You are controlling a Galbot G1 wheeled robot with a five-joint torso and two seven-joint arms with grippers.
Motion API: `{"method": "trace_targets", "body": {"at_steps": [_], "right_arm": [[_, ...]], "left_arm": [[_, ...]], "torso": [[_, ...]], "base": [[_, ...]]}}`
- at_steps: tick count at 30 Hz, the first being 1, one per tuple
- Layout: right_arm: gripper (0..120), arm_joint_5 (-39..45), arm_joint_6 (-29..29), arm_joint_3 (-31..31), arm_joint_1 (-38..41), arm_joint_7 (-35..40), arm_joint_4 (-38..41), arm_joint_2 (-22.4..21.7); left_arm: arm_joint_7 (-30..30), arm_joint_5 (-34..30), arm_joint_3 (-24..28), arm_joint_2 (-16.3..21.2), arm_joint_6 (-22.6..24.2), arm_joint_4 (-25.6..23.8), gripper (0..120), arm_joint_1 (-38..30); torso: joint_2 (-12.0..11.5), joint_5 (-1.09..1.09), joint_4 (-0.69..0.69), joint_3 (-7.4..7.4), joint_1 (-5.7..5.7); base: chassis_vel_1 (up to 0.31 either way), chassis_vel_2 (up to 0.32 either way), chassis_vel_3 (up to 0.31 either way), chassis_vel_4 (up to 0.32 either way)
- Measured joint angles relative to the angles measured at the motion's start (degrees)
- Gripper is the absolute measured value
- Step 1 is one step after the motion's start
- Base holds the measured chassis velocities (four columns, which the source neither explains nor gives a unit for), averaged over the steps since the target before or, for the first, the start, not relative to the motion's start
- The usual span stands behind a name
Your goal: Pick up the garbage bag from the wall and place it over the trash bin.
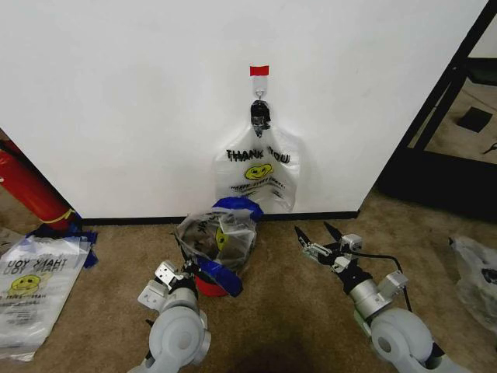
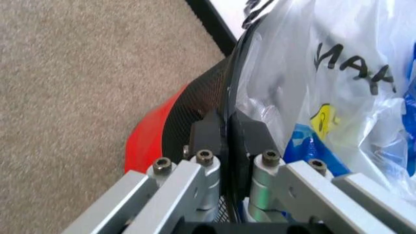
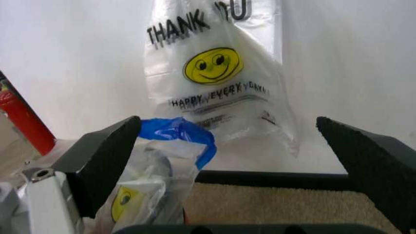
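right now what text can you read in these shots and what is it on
"THANK YOU": hanging garbage bag on the wall.
"HAPPY EVERY DAY": same bag, under the smiley; smaller lines below are too blurred to read.
Partial black letters, unreadable: bag over the trash bin.
"THANK YOU", upside down: bag lying on the carpet.

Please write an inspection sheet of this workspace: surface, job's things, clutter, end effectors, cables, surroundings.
Surface: brown carpet.
Job's things: garbage bag hangs from hook on wall; trash bin below it, with an empty bag draped over it.
Clutter: another printed bag flat on carpet; red cylinder leaning by wall.
End effectors: left end effector shut on trash bin rim; right end effector open, above carpet.
Cables: black cable on right arm.
Surroundings: dark frame past wall.
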Motion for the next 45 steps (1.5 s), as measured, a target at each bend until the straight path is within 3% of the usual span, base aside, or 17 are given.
{"method": "trace_targets", "body": {"at_steps": [7, 14, 24, 27, 30, 34, 41, 45], "right_arm": [[100, -0.2, 0.0, 0.2, -0.3, 0.1, 0.1, 0.2], [100, -0.3, -0.1, 0.2, -0.1, 0.3, 0.2, 0.7], [100, -1.1, -1.5, -0.8, -0.1, 2.3, 1.8, 1.5], [100, -1.1, -4.3, -1.6, -0.1, 5.8, 3.6, 2.1], [100, -1.2, -10.9, -3.2, 0.1, 12.3, 7.2, 2.9], [100, -0.9, -18.0, -5.2, 0.5, 18.0, 11.0, 3.7], [100, -3.8, -27.0, -9.0, 2.3, 26.8, 13.7, 6.9], [100, -5.4, -28.7, -13.2, 6.9, 28.5, 9.4, 9.2]], "left_arm": [[0.9, -0.3, 0.2, -0.1, 0.4, -0.8, 1, 0.3], [2.3, -0.5, -2.1, 2.0, 1.6, -4.4, 30, 0.6], [2.4, -1.4, -5.6, 5.3, 2.4, -8.8, 62, 3.9], [2.4, 0.0, -6.9, 7.2, 3.1, -10.7, 73, 5.1], [3.4, 4.4, -8.6, 10.0, 4.6, -12.0, 88, 6.6], [6.0, 8.6, -10.0, 12.3, 5.6, -12.5, 98, 7.7], [7.8, 11.9, -4.0, 15.4, 7.8, -12.8, 100, 2.0], [8.2, 13.3, -2.1, 16.2, 8.9, -13.9, 100, 0.5]], "torso": [[0.0, -0.01, -0.01, 0.0, 0.01], [0.0, -0.02, -0.01, 0.0, 0.01], [0.0, -0.03, -0.01, 0.0, 0.01], [0.0, -0.03, -0.01, 0.0, 0.01], [0.0, -0.03, -0.02, 0.0, 0.01], [0.0, -0.04, 0.02, 0.0, 0.01], [0.0, -0.04, -0.05, 0.01, 0.01], [0.0, -0.03, 0.0, 0.01, 0.01]], "base": [[0.0, 0.0, 0.0, 0.0], [0.0, 0.0, 0.0, 0.0], [0.0, 0.0, 0.0, 0.0], [0.0, 0.0, 0.0, 0.0], [0.0, 0.0, 0.0, 0.0], [0.0, 0.0, 0.0, 0.0], [0.0, 0.0, 0.0, 0.0], [0.0, 0.0, 0.0, 0.0]]}}
